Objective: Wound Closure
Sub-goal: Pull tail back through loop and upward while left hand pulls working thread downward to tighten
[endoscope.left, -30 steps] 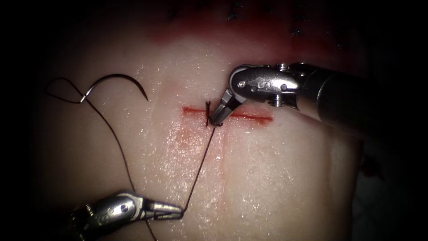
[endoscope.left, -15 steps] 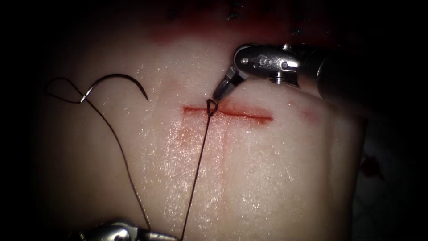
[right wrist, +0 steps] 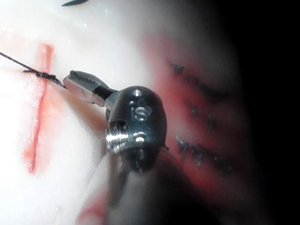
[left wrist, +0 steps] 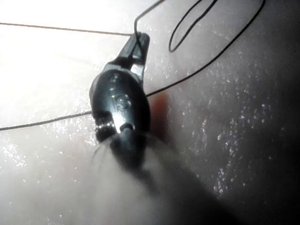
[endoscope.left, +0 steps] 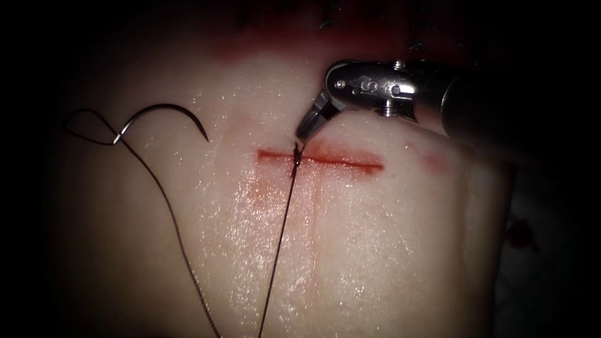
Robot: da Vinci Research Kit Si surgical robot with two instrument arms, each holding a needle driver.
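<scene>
My right tool (endoscope.left: 305,130) has its jaws clenched on the short thread end just above the knot (endoscope.left: 295,152), which sits on the cut (endoscope.left: 319,159). My left tool (left wrist: 136,44) grips the long thread (endoscope.left: 278,244), drawn taut from the knot down the tissue (endoscope.left: 375,250). The needle (endoscope.left: 166,116) lies free on the tissue, well left of the cut, held by neither tool, its thread trailing downward.
</scene>
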